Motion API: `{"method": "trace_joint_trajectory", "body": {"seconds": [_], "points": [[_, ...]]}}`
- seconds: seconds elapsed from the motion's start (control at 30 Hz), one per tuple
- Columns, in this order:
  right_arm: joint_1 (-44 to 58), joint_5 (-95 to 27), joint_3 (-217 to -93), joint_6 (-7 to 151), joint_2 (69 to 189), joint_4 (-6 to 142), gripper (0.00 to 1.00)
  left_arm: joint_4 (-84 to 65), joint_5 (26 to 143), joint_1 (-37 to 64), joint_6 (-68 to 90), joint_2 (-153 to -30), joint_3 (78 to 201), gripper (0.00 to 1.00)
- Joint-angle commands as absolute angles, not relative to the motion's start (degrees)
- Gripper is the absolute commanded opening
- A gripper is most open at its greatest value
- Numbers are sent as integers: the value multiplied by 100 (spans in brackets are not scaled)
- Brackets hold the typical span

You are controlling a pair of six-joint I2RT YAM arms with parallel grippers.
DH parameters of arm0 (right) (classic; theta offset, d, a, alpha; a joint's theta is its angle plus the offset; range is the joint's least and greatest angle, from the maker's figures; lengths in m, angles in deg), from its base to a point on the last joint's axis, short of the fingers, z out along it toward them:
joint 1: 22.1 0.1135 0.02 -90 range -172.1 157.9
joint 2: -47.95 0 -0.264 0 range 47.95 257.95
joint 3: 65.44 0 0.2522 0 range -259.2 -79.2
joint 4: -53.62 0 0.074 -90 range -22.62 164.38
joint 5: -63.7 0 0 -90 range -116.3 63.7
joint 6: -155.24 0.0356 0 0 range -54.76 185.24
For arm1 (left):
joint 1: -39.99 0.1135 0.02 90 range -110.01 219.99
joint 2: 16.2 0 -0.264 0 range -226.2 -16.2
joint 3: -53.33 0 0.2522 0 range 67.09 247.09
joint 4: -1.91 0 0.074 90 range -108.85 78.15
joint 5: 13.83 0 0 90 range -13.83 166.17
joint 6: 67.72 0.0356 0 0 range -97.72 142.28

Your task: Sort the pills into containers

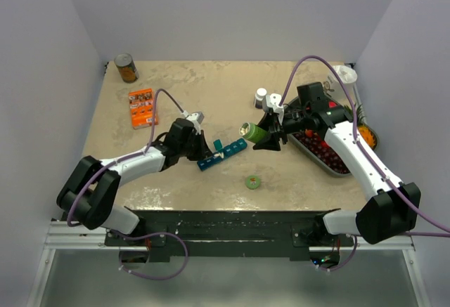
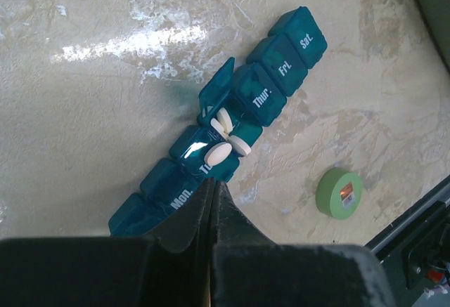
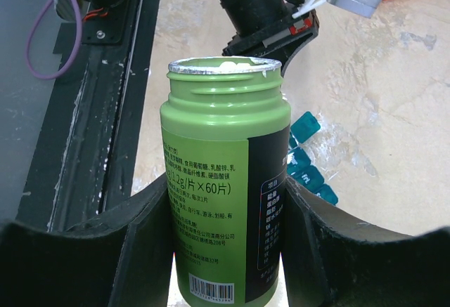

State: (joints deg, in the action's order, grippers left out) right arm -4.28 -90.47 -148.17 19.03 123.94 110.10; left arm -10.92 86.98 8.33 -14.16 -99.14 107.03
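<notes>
The teal pill organiser (image 2: 271, 89) lies slantwise on the table, also in the top view (image 1: 222, 153) and the right wrist view (image 3: 307, 168). Its Wednesday lid stands open. Several white oblong pills (image 2: 226, 130) sit in and over that compartment, and one (image 2: 218, 154) rests on the Tuesday lid. My left gripper (image 2: 213, 185) is shut and empty, its tips at the organiser's near edge by the Tuesday lid; in the top view (image 1: 202, 151) it is at the strip's left end. My right gripper (image 3: 225, 201) is shut on an uncapped green pill bottle (image 3: 223, 145), held tipped just right of the organiser (image 1: 253, 133).
The green bottle's cap (image 2: 339, 193) lies near the front edge (image 1: 253, 181). A small dark bottle with a white cap (image 1: 261, 98) stands behind the right gripper. A grey fruit tray (image 1: 320, 159) is at the right. An orange box (image 1: 143, 107) and a can (image 1: 126, 68) are at the back left.
</notes>
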Motion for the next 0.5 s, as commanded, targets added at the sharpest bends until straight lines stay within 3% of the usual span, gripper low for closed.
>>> {"method": "trace_joint_trajectory", "body": {"seconds": [0.0,0.47], "points": [[-461,-9372,-14820,1778,12301,10887,0,-789,8804,774,-1437,-10049,10981,0],[-479,-9389,-14828,1708,12301,10957,0,-825,8804,695,-1384,-10392,11068,0]]}}
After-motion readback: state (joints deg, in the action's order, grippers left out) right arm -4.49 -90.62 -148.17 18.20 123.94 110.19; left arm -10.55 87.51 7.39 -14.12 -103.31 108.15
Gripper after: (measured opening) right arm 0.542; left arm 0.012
